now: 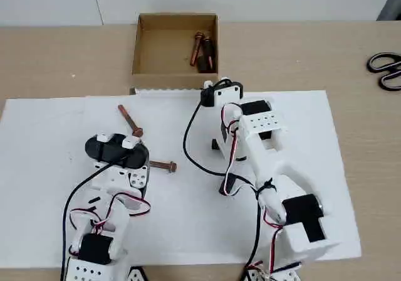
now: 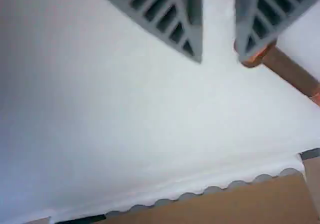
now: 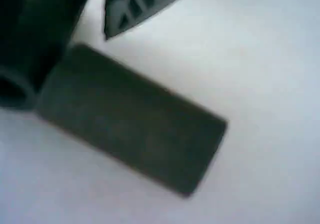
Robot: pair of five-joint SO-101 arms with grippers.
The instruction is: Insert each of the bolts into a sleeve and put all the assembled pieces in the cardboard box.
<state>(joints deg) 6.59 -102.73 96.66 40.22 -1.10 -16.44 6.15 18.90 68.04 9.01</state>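
The cardboard box [image 1: 145, 49] at the back of the table holds assembled bolt-and-sleeve pieces [image 1: 203, 50]. Two copper bolts lie on the white paper: one slanted [image 1: 130, 119], one level [image 1: 163, 165]. My left gripper [image 1: 116, 146] sits between them; in the left wrist view this gripper [image 2: 217, 54] is open, and the slanted bolt [image 2: 287, 71] has its head just beside one fingertip [image 2: 252, 46], not gripped. My right arm [image 1: 250, 137] stretches toward the box. In the right wrist view a black sleeve [image 3: 130, 129] lies on the paper close below a grey part of my right gripper [image 3: 140, 4], next to another dark tube [image 3: 30, 44].
The white paper sheet [image 1: 56, 187] covers most of the table in front of the box. Its scalloped far edge [image 2: 200, 191] meets the box wall. Black scissors [image 1: 385, 71] lie at the far right on the bare wood. A black cable [image 1: 188, 149] loops beside the right arm.
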